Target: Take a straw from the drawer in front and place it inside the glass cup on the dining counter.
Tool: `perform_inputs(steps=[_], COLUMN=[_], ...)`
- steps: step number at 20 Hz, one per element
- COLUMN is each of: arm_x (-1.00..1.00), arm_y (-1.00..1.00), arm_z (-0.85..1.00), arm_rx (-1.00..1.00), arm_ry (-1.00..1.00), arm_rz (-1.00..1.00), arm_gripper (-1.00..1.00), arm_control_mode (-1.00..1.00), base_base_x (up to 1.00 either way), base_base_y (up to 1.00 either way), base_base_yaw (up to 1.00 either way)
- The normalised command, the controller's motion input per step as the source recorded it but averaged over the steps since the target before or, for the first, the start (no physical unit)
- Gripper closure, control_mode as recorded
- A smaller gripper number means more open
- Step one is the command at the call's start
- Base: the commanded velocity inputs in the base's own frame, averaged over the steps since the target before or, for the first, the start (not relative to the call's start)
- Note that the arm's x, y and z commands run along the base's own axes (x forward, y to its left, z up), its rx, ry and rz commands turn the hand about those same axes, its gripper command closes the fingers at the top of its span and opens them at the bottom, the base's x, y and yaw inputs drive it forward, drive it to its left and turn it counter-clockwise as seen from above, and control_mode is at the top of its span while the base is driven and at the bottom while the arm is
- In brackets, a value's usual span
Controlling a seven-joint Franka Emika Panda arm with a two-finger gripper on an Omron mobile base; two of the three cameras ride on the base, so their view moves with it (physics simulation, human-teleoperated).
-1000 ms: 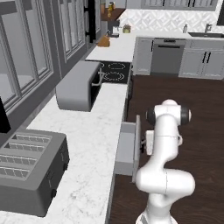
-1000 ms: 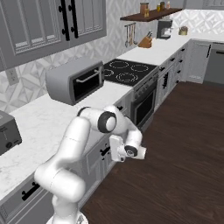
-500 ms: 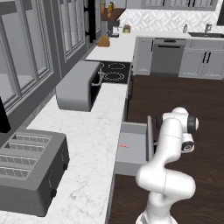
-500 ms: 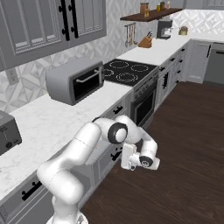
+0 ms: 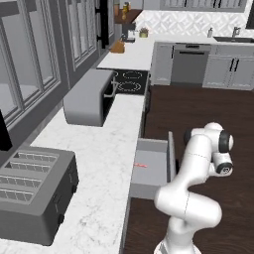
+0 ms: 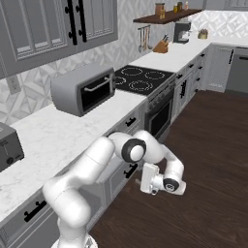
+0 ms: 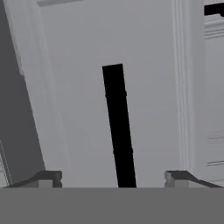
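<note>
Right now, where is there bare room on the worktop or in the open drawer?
Bare marble lies between the toaster and the toaster oven. The drawer holds only the straw, so its floor is mostly free.

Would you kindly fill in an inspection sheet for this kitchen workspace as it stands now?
Surface: white marble worktop, bare in the middle.
Job's things: drawer pulled open; straw lying flat inside, untouched.
Clutter: toaster near the worktop's front end; toaster oven further along; stovetop beyond it.
Grippers: gripper open, holding nothing, facing the drawer's front panel with its black handle ahead of the fingers.
Cables: nothing seen.
Surroundings: dark wood floor, grey cabinets, wall shelf with jars.
</note>
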Motion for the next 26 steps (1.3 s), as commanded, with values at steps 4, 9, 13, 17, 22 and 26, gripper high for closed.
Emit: perform_inputs(steps=[4, 9, 13, 17, 22, 26], arm_x=[-0.31, -0.39, -0.05, 0.14, 0.36, 0.52], arm_y=[-0.55, -0.03, 0.60, 0.91, 0.86, 0.75], arm_z=[0.43, 0.93, 0.97, 0.93, 0.65, 0.37], arm_rx=[0.01, -0.12, -0.33, -0.44, -0.42, -0.35], arm_ry=[0.00, -0.01, 0.00, 0.00, 0.03, 0.10], arm_rz=[0.00, 0.02, 0.05, 0.12, 0.17, 0.21], arm_gripper=[-1.00, -1.00, -1.00, -1.00, -1.00, -1.00], arm_control_mode=[-1.00, -1.00, -1.00, -1.00, -1.00, -1.00], base_base_x=[0.00, 0.00, 0.00, 0.00, 0.00, 0.00], base_base_y=[0.00, 0.00, 0.00, 0.00, 0.00, 0.00], base_base_yaw=[0.00, 0.00, 0.00, 0.00, 0.00, 0.00])
